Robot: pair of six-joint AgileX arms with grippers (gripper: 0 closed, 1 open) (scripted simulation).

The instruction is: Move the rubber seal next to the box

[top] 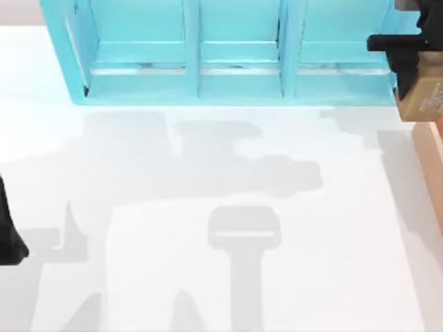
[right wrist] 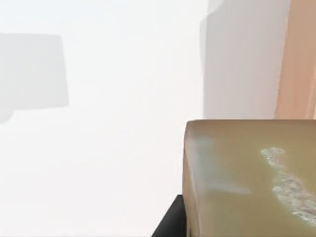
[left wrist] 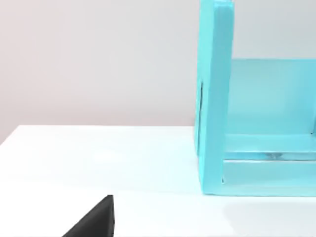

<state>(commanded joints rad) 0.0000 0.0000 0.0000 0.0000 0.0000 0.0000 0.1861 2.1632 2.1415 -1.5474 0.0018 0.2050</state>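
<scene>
Real tabletop scene: bare white table, plain backdrop, turquoise shelf unit.

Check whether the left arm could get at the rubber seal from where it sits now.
Probably not. The left hand sits at the table's left edge, while the rubber seal is at the far right edge under the right hand, beside the box.

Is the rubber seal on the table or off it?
Cannot tell: the right gripper is over the rubber seal beside the box, hiding its contact with the table.
</scene>
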